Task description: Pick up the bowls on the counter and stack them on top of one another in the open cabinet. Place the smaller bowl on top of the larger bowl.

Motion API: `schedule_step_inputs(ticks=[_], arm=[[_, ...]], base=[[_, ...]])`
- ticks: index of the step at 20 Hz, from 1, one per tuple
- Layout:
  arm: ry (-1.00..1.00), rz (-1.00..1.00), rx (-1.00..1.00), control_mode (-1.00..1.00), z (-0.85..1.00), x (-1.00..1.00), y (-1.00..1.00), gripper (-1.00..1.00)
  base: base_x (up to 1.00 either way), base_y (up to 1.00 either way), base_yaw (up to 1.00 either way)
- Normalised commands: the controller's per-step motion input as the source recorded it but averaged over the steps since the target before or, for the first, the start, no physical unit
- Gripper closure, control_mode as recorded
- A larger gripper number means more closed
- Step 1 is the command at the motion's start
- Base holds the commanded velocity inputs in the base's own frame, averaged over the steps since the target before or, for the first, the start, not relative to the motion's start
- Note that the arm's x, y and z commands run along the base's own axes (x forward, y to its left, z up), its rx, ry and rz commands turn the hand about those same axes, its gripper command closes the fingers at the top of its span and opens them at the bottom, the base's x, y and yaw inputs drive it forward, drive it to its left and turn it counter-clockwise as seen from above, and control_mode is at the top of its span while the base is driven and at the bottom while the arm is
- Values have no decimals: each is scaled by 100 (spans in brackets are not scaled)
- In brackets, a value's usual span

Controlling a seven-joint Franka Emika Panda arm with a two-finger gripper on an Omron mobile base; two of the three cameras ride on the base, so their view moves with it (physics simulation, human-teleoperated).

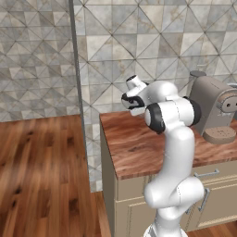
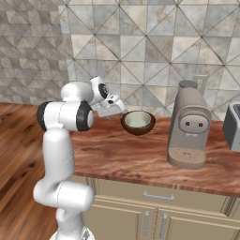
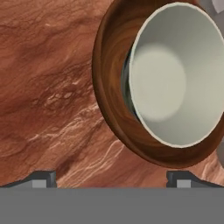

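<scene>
Two bowls sit nested on the wood-grain surface (image 2: pixel 140 159): we see the smaller bowl (image 2: pixel 136 119), pale whitish-grey, resting inside the larger bowl (image 2: pixel 140 129), the dark reddish-brown one with the thick rim. In the hand view the pale bowl (image 3: pixel 175 74) lies within the brown bowl (image 3: pixel 114 118), leaning toward one side of it so that more brown rim shows on the other side. We find the gripper (image 2: pixel 123 109) just beside the nested pair in the right base view, above the surface and close to the brown rim; whether it touches the rim we cannot tell. The jaws stand wide apart with nothing between them, and in the hand view one dark fingertip (image 3: pixel 41 178) and its partner rise far from each other over bare wood grain. A grey-brown coffee machine (image 2: pixel 189 127) stands on the same surface, well apart from the bowls, and a grey appliance (image 2: pixel 233 125) shows at the frame's edge beyond it. Beneath the surface we see beige drawers (image 2: pixel 154 194) with metal handles, and a tiled wall (image 2: pixel 140 47) rises behind.
</scene>
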Motion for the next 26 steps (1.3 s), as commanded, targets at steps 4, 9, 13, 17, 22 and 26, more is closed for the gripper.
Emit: schedule_step_inputs(ticks=[4, 9, 13, 17, 22, 26], arm=[[0, 0, 0, -100, -9, 17, 0, -100], [0, 0, 0, -100, -8, 17, 0, -100], [0, 0, 0, -100, -10, 15, 0, -100], [0, 0, 0, -100, -11, 15, 0, -100], [0, -1, 0, -100, -13, 14, 0, -100], [0, 0, 0, -100, -12, 14, 0, -100]], base=[[0, 0, 0], [0, 0, 0], [0, 0, 0], [0, 0, 0], [0, 0, 0], [0, 0, 0]])
